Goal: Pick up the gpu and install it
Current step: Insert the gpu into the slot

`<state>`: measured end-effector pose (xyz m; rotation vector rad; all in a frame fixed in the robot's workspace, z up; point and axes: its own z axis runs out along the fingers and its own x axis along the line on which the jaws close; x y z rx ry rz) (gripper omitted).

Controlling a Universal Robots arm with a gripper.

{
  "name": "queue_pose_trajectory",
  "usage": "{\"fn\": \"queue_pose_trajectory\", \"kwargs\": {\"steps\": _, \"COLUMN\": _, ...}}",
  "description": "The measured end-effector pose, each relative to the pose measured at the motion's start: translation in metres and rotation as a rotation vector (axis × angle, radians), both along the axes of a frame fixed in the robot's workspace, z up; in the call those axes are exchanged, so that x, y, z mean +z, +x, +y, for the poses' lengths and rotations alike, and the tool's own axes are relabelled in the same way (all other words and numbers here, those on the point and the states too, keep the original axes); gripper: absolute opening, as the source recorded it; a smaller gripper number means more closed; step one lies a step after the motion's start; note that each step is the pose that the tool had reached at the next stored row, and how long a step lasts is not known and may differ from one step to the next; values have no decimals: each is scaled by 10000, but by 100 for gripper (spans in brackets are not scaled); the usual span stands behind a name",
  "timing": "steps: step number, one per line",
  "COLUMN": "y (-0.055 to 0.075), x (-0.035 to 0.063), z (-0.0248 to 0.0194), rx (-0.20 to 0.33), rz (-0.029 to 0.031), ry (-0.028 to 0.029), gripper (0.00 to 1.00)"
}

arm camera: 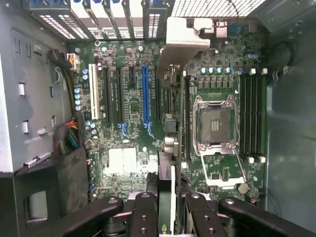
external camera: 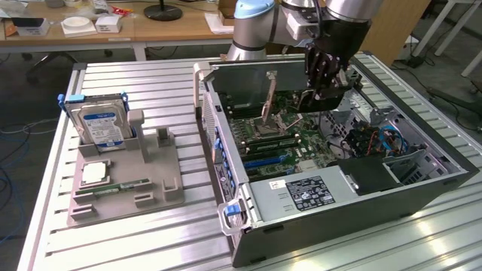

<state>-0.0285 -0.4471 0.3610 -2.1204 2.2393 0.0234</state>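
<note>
Fingers (arm camera: 145, 212) of the gripper (arm camera: 166, 200) pinch the gpu (arm camera: 167, 170) narrowly by its upper edge. I judge that a sound hold for a light, stiff but fragile card whose contacts should stay untouched. It hangs on edge over the motherboard (arm camera: 128, 158), just beside the blue slot (arm camera: 145, 98) on the side of the CPU socket (arm camera: 216, 121). Its long axis runs parallel to that slot, with the silvery bracket (arm camera: 183, 42) pointing past the slot's far end.

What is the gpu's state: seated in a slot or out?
Out. The hand grips the gpu edge-on above the motherboard; the blue slot is empty.
</note>
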Motion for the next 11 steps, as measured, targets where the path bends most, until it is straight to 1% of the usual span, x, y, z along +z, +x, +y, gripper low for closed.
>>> {"fn": "queue_pose_trajectory", "kwargs": {"steps": 2, "y": -7, "x": -19, "z": -2, "rx": 0, "rz": 45, "ry": -1, "gripper": 26}}
{"fn": "queue_pose_trajectory", "kwargs": {"steps": 6, "y": -40, "x": -57, "z": -3, "rx": 250, "rz": 55, "ry": -3, "gripper": 26}}
{"fn": "queue_pose_trajectory", "kwargs": {"steps": 11, "y": -225, "x": -99, "z": -3, "rx": 292, "rz": 54, "ry": -2, "gripper": 26}}
